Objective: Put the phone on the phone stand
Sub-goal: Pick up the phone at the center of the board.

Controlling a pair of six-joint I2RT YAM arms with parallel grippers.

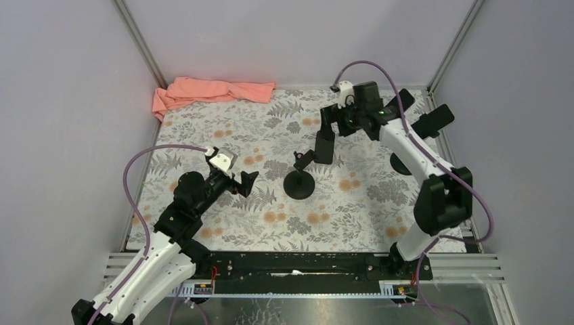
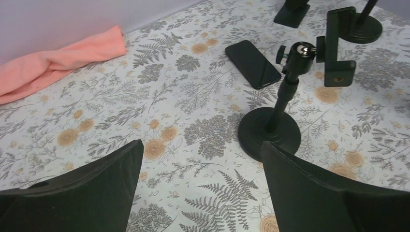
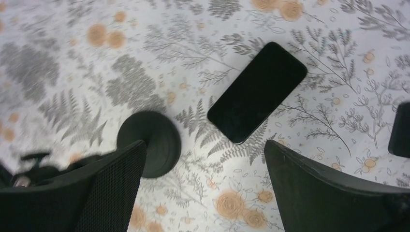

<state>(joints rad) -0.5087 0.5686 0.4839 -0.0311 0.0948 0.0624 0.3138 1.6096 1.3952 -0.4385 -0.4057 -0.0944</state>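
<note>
Two wide-open grippers; black phone (image 3: 257,92) flat on the floral cloth (image 2: 145,96).
Left gripper (image 1: 245,181) gapes empty near the phone stand (image 1: 299,177); the phone lies just beyond the stand's base, under the right gripper (image 3: 204,143), which holds nothing.

phone (image 3: 257,93): black, flat, apparently face-up | phone stand (image 2: 282,96): black, upright, just beside

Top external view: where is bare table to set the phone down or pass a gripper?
Free: the stretch between the pink cloth and the left gripper; also the near strip in front of the phone stand. Crowded: far right, where the right gripper hangs over the phone beside a second stand.
</note>
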